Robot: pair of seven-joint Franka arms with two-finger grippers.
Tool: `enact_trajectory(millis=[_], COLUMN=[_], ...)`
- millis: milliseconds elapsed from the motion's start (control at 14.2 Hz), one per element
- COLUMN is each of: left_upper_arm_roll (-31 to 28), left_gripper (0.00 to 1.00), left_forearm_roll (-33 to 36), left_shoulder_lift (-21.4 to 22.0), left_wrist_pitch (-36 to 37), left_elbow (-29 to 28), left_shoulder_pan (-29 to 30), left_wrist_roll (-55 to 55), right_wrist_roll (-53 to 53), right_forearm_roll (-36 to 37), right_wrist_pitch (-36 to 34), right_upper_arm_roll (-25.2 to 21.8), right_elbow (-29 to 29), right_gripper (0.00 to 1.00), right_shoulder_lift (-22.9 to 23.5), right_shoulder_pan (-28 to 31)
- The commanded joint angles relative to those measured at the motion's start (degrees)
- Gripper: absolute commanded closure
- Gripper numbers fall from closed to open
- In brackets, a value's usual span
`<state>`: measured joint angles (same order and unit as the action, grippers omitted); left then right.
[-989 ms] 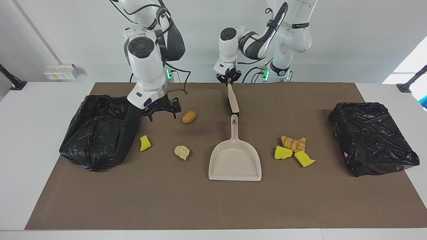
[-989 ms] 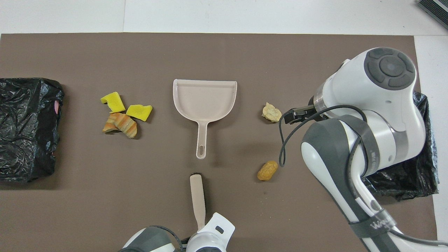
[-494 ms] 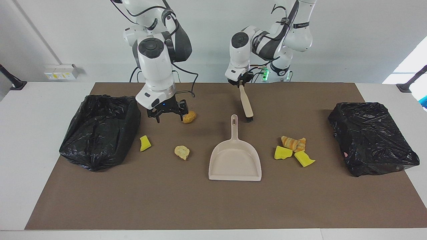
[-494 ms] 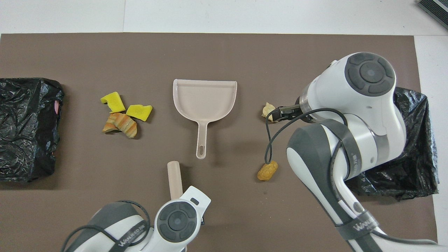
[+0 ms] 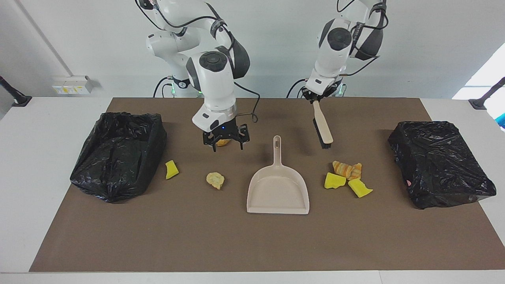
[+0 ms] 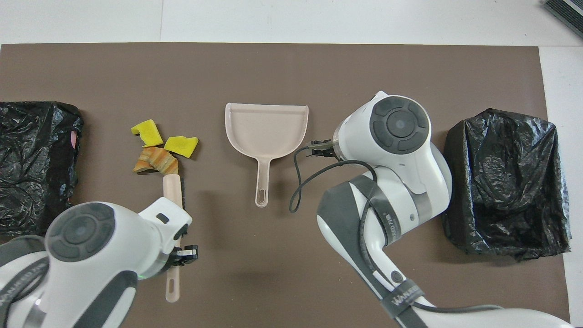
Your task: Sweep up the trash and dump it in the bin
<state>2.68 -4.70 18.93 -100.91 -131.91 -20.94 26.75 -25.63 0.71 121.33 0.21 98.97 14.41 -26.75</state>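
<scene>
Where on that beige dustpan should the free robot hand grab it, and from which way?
Probably the dustpan's long, narrow handle, coming straight down from above. It lies flat and points toward the robots, slim enough to fit between two fingers, while the pan itself is too wide. The open right gripper hangs beside it.

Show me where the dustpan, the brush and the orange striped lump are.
dustpan (image 5: pixel 278 189): facing view, bare pan floor.
brush (image 5: pixel 322 126): facing view, beige back of head.
orange striped lump (image 6: pixel 157 160): overhead view, its middle.

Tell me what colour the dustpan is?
The dustpan is pale beige all over, seen best in the overhead view.
</scene>
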Motion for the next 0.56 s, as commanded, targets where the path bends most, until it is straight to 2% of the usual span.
enact_trajectory(millis=[0,212,494], left_upper_arm_roll=[0.8,0.8,0.8], left_gripper=[1.00,1.00,1.00], left_forearm_roll=[0.0,0.1,0.0], left_shoulder_lift=[-0.7,-1.7,-3.4], left_wrist_pitch=[1.1,-1.6,-8.6], left_elbow=[1.3,1.3,1.3], left_shoulder_pan=[8.1,17.0,25.0], left_wrist_roll=[-8.0,-17.0,-25.2], right_wrist_roll=[-7.2,-14.6,-18.8], right_forearm_roll=[0.0,0.9,3.7], right_wrist_pitch=[3.3,3.4,4.2], right_upper_arm_roll=[-0.2,-0.5,-0.3], right_elbow=[-3.2,-6.7,-7.3], right_gripper=[0.00,0.00,0.00], right_shoulder_lift=[3.9,9.6,12.0], right_shoulder_pan=[-3.7,-8.7,-12.4])
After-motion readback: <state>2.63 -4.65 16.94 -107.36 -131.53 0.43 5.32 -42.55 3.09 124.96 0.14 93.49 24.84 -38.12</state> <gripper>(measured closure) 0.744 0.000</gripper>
